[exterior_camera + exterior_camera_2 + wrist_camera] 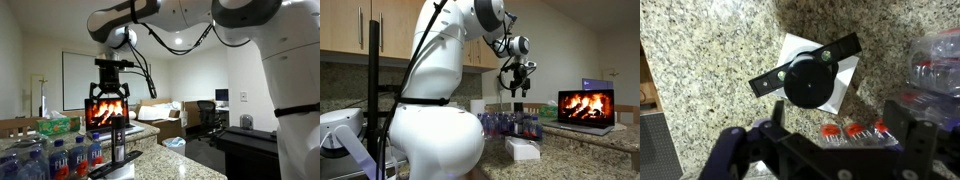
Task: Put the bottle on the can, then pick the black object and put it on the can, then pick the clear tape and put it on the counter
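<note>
Here's the tool [113, 96] hanging high above the speckled granite table [172, 164], jaws spread wide with nothing between them. The wrist view, looking straight down, agrees: the two dark fingers [737, 152] stand far apart at the bottom of the picture, clear of everything.

Directly below sits the slim dark upright bottle [117, 140]. From above, its round black cap [812, 82] fills the middle of the wrist view. Under it lies the flat black bar [840, 48], running diagonally across a flat white square box [798, 48] that rests on the table. The bottle overlaps the bar's middle, and whether it stands on the bar or just beside it, I can't tell.

A cluster of clear, blue-labelled water bottles [55, 155] crowds in just beside the box, showing red label patches [850, 130] in the wrist view. Behind the dark bottle, an open laptop [108, 110] shows a fireplace picture, and it is seen in both exterior views. A green tissue box [58, 125] stands behind the water bottles.
</note>
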Tool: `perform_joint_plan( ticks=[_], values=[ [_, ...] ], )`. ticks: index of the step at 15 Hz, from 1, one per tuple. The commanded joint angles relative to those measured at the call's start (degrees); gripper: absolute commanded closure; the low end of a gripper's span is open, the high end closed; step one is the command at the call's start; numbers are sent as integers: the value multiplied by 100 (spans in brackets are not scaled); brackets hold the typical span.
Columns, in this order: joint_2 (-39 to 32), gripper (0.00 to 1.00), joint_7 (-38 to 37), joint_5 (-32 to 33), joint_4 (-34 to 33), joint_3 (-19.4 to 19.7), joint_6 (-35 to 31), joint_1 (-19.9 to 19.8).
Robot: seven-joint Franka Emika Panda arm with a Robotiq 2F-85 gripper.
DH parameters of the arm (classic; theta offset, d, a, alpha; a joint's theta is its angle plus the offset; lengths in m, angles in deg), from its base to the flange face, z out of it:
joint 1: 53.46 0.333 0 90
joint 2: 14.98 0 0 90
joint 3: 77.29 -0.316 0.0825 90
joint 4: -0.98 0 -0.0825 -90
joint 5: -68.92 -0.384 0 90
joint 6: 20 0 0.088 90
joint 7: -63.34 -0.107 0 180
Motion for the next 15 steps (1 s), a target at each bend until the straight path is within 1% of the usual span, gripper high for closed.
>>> perform_joint_plan(
  ticks=[1,5,9,12,15],
  values=[
    [578,0,-558,-168,745,-35,-321,-70],
    [940,0,-745,-331,1243,-54,-519,-137],
    [1129,0,-833,-426,1600,-59,-700,-205],
    [1125,0,-913,-366,1693,-54,-799,-275],
    [1022,0,-826,-365,1664,-60,-865,-317]
  ],
)
